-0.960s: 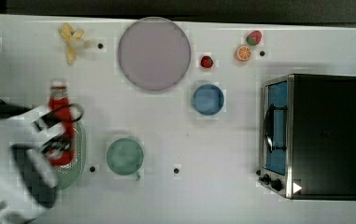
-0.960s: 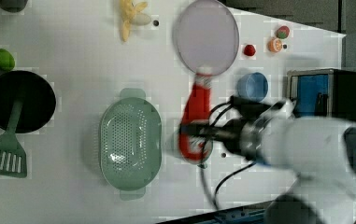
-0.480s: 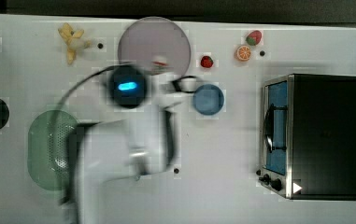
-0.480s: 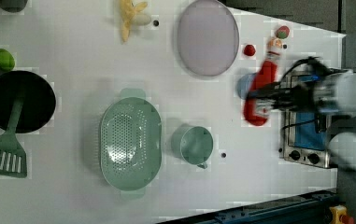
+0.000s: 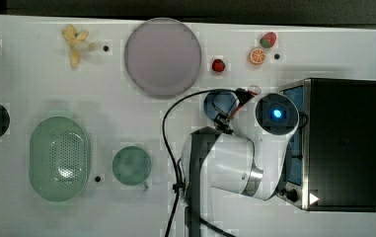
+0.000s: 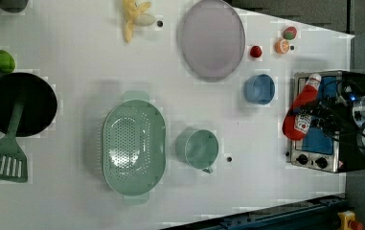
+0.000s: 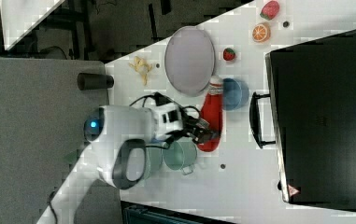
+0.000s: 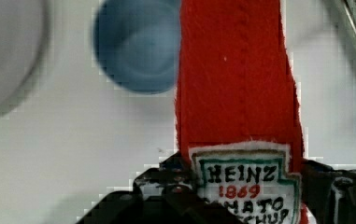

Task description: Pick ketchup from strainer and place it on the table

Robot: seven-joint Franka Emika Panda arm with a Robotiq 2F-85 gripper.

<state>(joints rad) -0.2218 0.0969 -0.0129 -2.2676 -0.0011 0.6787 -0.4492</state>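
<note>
My gripper (image 6: pixel 304 120) is shut on the ketchup (image 6: pixel 301 108), a slim red bottle with a white label, gripped at the label. The ketchup (image 7: pixel 211 119) hangs above the table (image 6: pixel 74 57), between the blue bowl and the oven front. In the wrist view the ketchup (image 8: pixel 234 84) runs out from my gripper (image 8: pixel 241 186) past the bowl. The pale green strainer (image 5: pixel 59 158) lies far off at the top view's left with nothing inside it. It also appears as the strainer (image 6: pixel 133 141) in the left view.
A blue bowl (image 5: pixel 220 101) sits close beside the ketchup. A black toaster oven (image 5: pixel 343 143) stands just past it at the top view's right. A teal cup (image 5: pixel 132 165), a grey plate (image 5: pixel 162 56), a strawberry (image 5: pixel 218 65) and a black pan (image 6: pixel 19 103) are also on the table.
My arm has carried the ketchup from beside the strainer across the table to the top view's right, past the teal cup, to the blue bowl and oven.
</note>
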